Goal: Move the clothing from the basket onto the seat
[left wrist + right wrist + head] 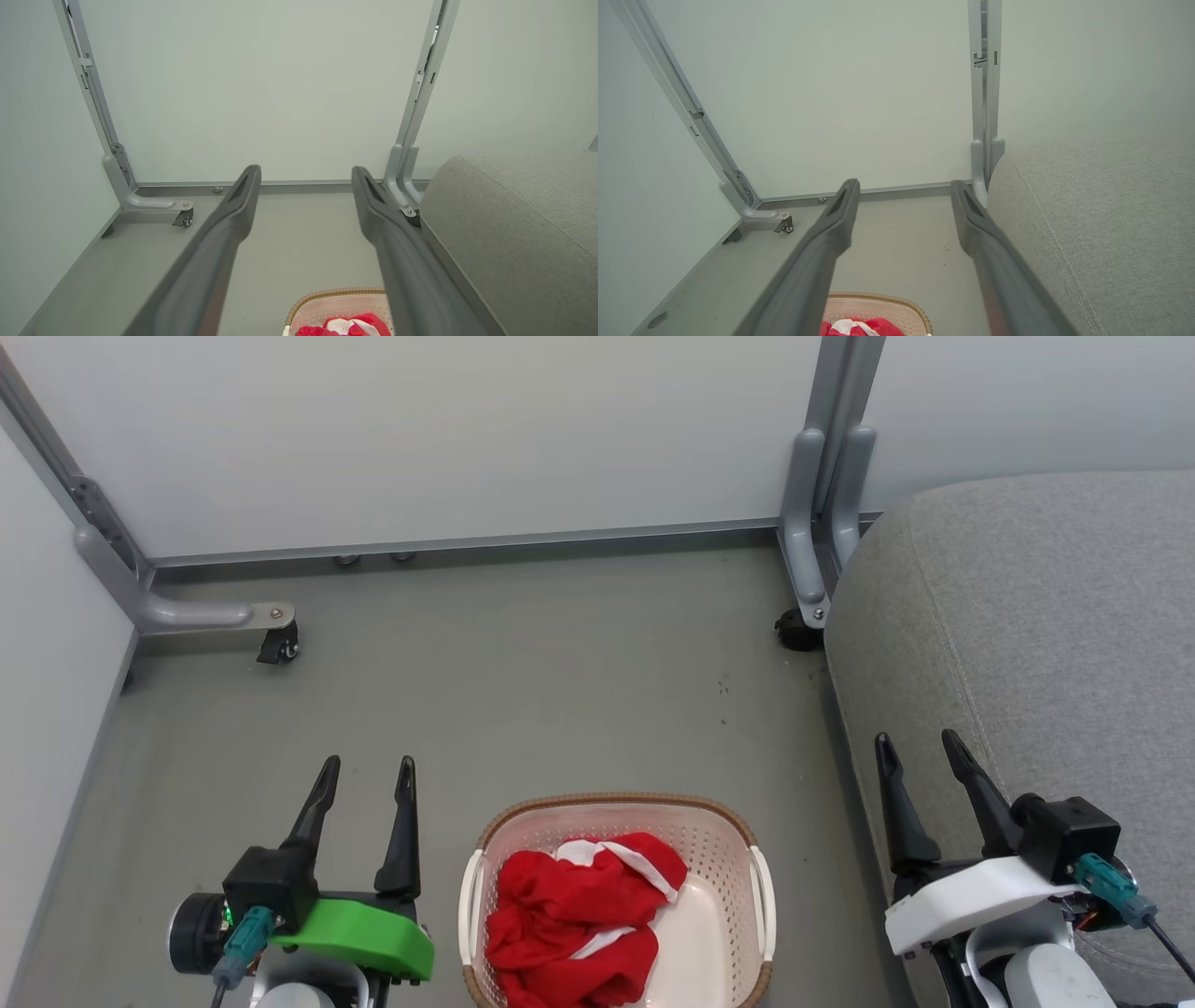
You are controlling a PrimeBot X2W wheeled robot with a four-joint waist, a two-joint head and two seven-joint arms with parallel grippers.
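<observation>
Clothing [574, 919] sits bunched in the basket [719, 859], between the left gripper [369, 763] and right gripper [917, 737], both spread wide, empty; a tangled grab could lift both garments and tip the basket.

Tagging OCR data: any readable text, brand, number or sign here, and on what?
None to read. No print shows on the cream perforated plastic basket, the red white-striped fabric clothing, the grey woven upholstered seat, the pale partition panels or the grey floor.
</observation>
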